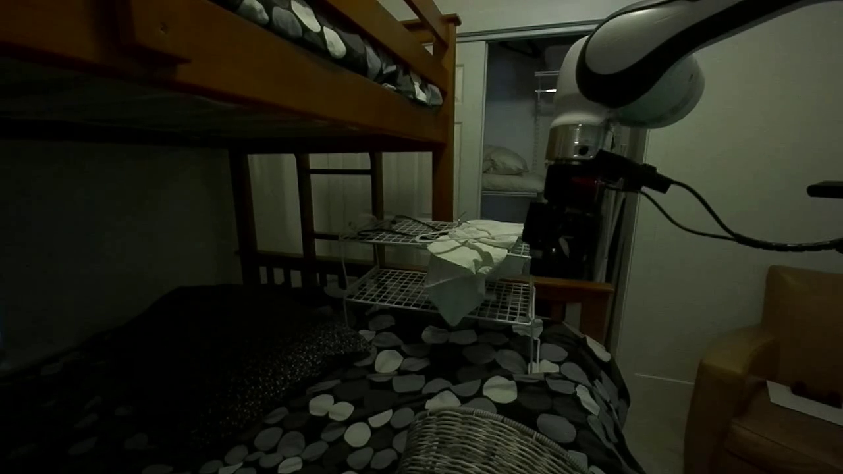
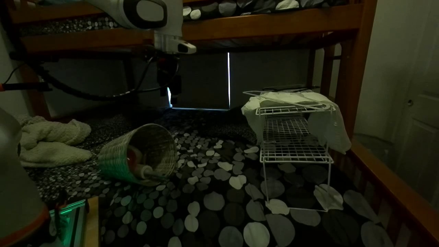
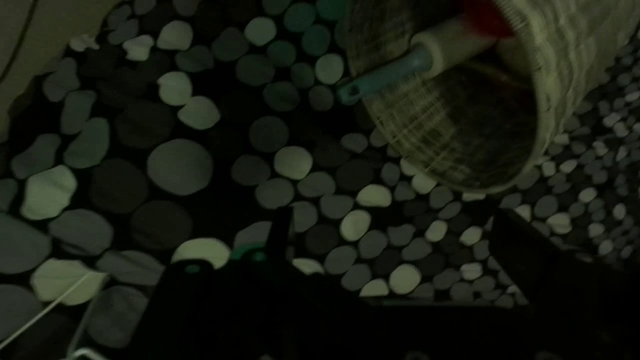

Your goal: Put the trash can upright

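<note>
Wicker trash can (image 2: 116, 156) on its side, gripper (image 3: 392, 212) spread wide

The trash can rests on the dotted bedspread (image 2: 236, 206), with a roller (image 3: 425, 57) inside, its blue-green handle crossing the rim, beside something red (image 3: 485, 20). The gripper's two fingers stand far apart, holding nothing; bedspread shows between them. It hangs higher than the trash can and clear of it. Well apart from the trash can, on its mouth's side, stands a white wire rack (image 2: 295, 160) with a pale cloth (image 1: 477, 247) draped over its top. A fleece blanket (image 2: 55, 137) lies bunched near the trash can's base.
</note>
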Available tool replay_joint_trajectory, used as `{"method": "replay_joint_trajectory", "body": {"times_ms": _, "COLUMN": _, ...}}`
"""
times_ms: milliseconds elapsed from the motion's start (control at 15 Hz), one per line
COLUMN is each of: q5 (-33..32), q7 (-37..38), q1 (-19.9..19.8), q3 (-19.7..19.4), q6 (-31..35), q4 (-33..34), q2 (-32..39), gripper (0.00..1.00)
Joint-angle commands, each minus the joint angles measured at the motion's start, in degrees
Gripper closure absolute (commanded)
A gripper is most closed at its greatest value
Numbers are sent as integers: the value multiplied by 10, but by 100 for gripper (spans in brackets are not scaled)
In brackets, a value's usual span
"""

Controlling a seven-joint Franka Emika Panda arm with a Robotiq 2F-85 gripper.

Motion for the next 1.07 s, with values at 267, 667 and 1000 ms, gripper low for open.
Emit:
{"method": "replay_joint_trajectory", "body": {"times_ms": 267, "q5": 85, "q7": -224, "q1": 48, "q3": -29, "q6": -17, "q4": -77, "q2": 26, "gripper": 0}}
{"method": "replay_joint_trajectory", "body": {"times_ms": 667, "q5": 156, "q7": -422, "q1": 62, "q3": -45, "q6": -51, "q4": -72, "q2": 72, "gripper": 0}}
{"method": "replay_joint_trajectory", "body": {"times_ms": 1000, "q5": 188, "q7": -439, "q1": 57, "q3": -36, "q6": -14, "q4": -78, "q2": 73, "gripper": 0}}
